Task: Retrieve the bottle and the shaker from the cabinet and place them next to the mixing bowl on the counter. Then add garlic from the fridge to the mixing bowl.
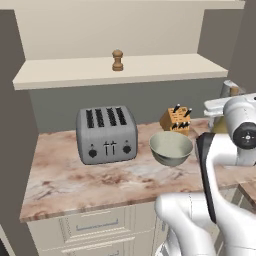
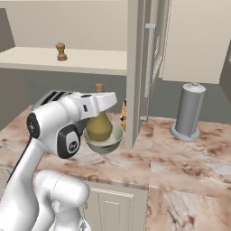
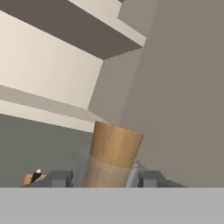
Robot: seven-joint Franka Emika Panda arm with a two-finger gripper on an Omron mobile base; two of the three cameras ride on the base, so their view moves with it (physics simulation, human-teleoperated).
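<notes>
My gripper (image 3: 106,179) is shut on the neck of the bottle (image 3: 114,148), whose brown stopper rises between the two fingertips. From the right base, the bottle's olive-yellow body (image 2: 99,125) hangs under the hand (image 2: 100,104), in front of the mixing bowl (image 2: 113,140). From the left base, the bottle (image 1: 218,127) is just right of the pale green mixing bowl (image 1: 171,147) on the marble counter (image 1: 75,180). I cannot tell whether the bottle touches the counter. The small wooden shaker (image 1: 117,60) (image 2: 61,51) stands upright on the cabinet shelf (image 1: 65,75).
A grey four-slot toaster (image 1: 106,134) sits left of the bowl, and a wooden knife block (image 1: 176,120) stands behind it. A grey upright cylinder (image 2: 188,110) stands on the counter to the right. A beige upright panel (image 2: 133,67) with a long grey handle (image 2: 152,58) beside it rises to the right of the bowl.
</notes>
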